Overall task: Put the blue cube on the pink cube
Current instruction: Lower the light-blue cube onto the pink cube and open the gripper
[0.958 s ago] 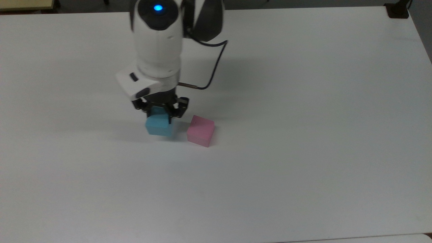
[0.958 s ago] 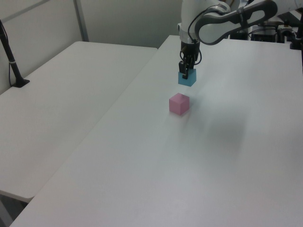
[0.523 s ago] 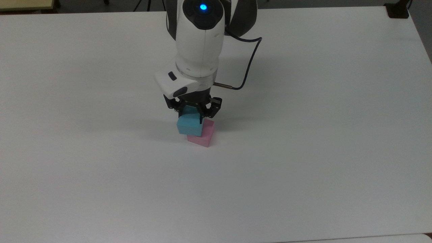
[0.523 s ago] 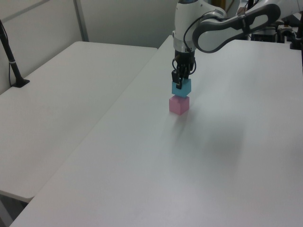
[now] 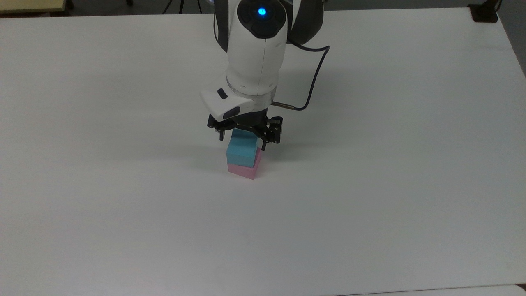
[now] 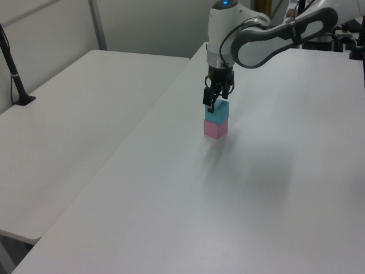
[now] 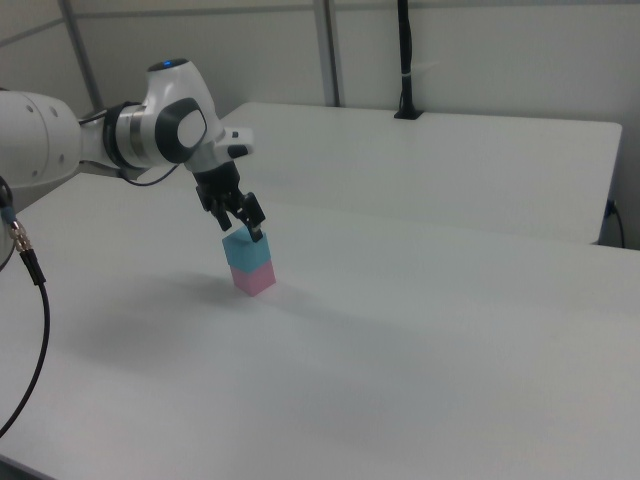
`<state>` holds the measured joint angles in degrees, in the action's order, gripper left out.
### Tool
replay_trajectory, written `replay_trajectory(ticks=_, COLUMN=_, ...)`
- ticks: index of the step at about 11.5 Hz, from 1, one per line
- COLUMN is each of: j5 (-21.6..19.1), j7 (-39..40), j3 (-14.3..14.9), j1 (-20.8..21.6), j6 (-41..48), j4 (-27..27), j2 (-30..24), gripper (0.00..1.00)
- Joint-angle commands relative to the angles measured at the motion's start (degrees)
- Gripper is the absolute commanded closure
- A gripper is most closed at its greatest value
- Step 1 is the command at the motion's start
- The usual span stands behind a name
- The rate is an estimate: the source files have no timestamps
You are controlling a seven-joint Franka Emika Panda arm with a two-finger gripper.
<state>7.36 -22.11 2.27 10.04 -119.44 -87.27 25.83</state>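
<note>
**Q:** Which step are you on?

**A:** The placing step, and I judge it nearly done. The blue cube [image 5: 241, 151] sits on the pink cube [image 5: 246, 169], the two touching face to face and roughly squared up in the left view and the right view. In the top view the pink cube peeks out at the 6 o'clock and 3 o'clock sides of the blue one. The stack stands on the white surface [image 5: 370, 185], near the middle, with nothing else close by.

**Q:** And your end effector?

**A:** My end effector [image 5: 243, 140] hangs directly over the stack, and it is released: the fingers are spread wider than the blue cube. One fingertip [image 5: 264, 144] sits at the cube's 3 o'clock side, the other at its 9 o'clock side. In the right view the tips appear level with the cube's top edge or just above it. I cannot tell whether a fingertip brushes the cube, but I am not gripping it.

**Q:** What does the next move call for?

**A:** A straight rise, I think, with no sideways drift. A tip catching a top edge could nudge the blue cube off.
</note>
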Motion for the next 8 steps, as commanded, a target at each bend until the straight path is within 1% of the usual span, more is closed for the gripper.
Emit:
replay_trajectory(ticks=1, j5=-0.06, j7=-0.48, j3=0.19, j1=0.68, j6=7.77, j4=-1.15, j2=-8.58, gripper=0.0)
replay_trajectory(ticks=2, j5=-0.24, j7=2.92, j3=0.28, j1=0.68, j6=11.73, j4=-1.41, j2=-11.74, gripper=0.0)
replay_trajectory(ticks=3, j5=-1.54, j7=8.69, j3=0.63, j1=0.25, j6=16.82, j4=-1.59, j2=-14.12, gripper=0.0)
replay_trajectory(ticks=4, j5=-5.47, j7=14.41, j3=1.07, j1=-0.28, j6=20.87, j4=-1.68, j2=-16.32, gripper=0.0)
replay_trajectory(ticks=5, j5=-8.21, j7=17.51, j3=2.2, j1=-1.5, j6=22.48, j4=-1.77, j2=-18.08, gripper=0.0)
replay_trajectory(ticks=6, j5=-8.58, j7=17.8, j3=2.39, j1=-1.86, j6=22.76, j4=-2.12, j2=-19.14, gripper=0.0)
replay_trajectory(ticks=8, j5=-8.59, j7=17.28, j3=2.48, j1=-1.96, j6=23.37, j4=-2.47, j2=-19.5, gripper=0.0)
